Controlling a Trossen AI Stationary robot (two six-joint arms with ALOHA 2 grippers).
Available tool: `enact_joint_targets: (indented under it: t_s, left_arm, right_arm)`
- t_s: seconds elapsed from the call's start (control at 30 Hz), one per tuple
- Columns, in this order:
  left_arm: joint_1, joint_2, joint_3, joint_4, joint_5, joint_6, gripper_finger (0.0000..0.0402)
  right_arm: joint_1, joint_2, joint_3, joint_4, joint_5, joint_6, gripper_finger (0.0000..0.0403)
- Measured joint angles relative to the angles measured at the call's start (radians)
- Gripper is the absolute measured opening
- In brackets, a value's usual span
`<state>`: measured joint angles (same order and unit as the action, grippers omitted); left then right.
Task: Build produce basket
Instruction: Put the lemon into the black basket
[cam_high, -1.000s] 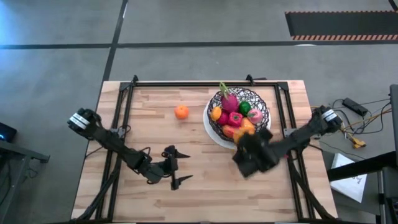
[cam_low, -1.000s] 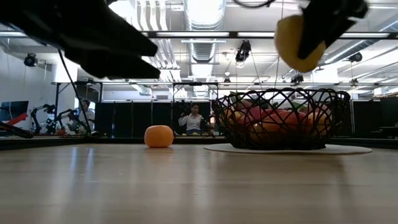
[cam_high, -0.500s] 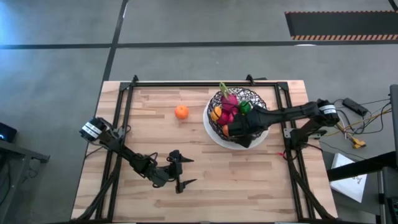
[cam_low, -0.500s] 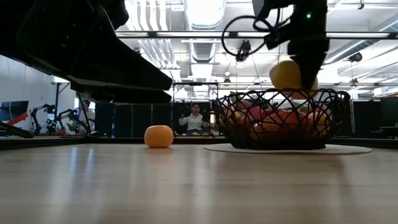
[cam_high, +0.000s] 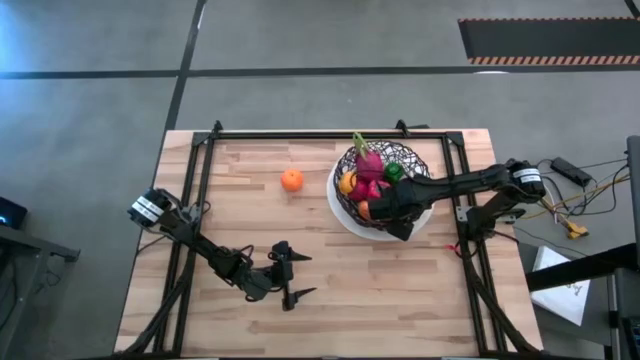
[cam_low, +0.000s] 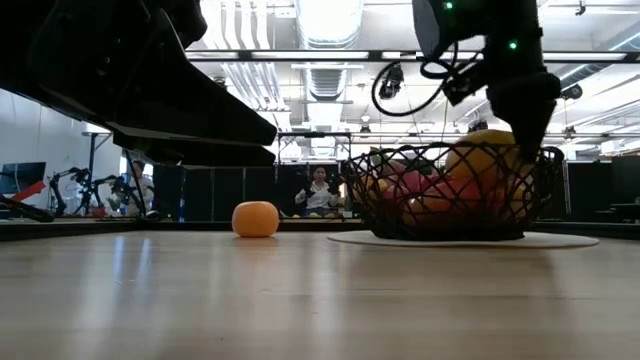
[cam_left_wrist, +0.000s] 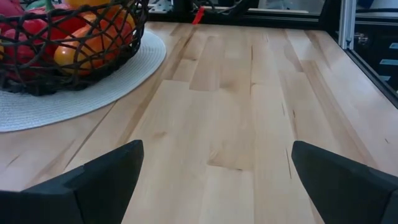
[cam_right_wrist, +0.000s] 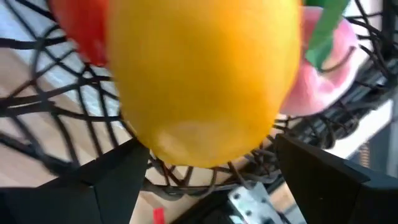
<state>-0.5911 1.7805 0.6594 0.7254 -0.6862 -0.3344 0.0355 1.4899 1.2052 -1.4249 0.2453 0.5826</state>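
Observation:
The black wire basket (cam_high: 422, 170) stands on its white round plate (cam_high: 338, 212) at the table's far right and holds pink dragon fruit (cam_high: 368, 160), red, green, orange and pale pink pieces. My right gripper (cam_high: 386, 207) reaches over the basket's near side, opening around a yellow fruit (cam_right_wrist: 205, 74). The fruit also shows in the low view (cam_low: 483, 160), its top showing above the rim. An orange (cam_high: 291, 180) rests on the table left of the basket. My left gripper (cam_high: 287, 277) is open and empty near the table's near edge. My right gripper is letting go of the yellow fruit between its two fingers (cam_right_wrist: 127, 168), one on each side of its lower part (cam_right_wrist: 155, 146). The fingers point down into the basket from above. The fruit sits inside the basket's rim; whether it rests on the other pieces, I cannot tell.
Bare wood lies between the left gripper and the plate (cam_left_wrist: 74, 93). The basket's side shows in the left wrist view (cam_left_wrist: 68, 43). A black frame rail (cam_high: 300, 133) runs along the table's far edge. A person sits far behind the table (cam_low: 318, 190).
My right gripper has carried the yellow fruit from the table's near right toward the far edge, over the basket, and down until the fruit sits inside the rim. My left arm has shifted a little toward the near edge, its gripper still open.

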Motion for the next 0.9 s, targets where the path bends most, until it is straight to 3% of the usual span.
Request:
enact_joint_targets:
  t_s: [0.2,0.5,0.9]
  left_arm:
    - [0.0,0.0,0.0,0.0,0.001,0.0,0.0393]
    - [0.0,0.0,0.0,0.0,0.001,0.0,0.0393]
    - [0.0,0.0,0.002,0.0,0.001,0.0,0.0393]
  right_arm:
    - [0.004,-0.015,-0.019,-0.047,0.017,0.005,0.0334]
    - [0.008,-0.122,0.009,-0.045,0.031,0.068,0.0282]
    - [0.007,-0.172,-0.09,0.315,0.044,-0.011,0.0204]
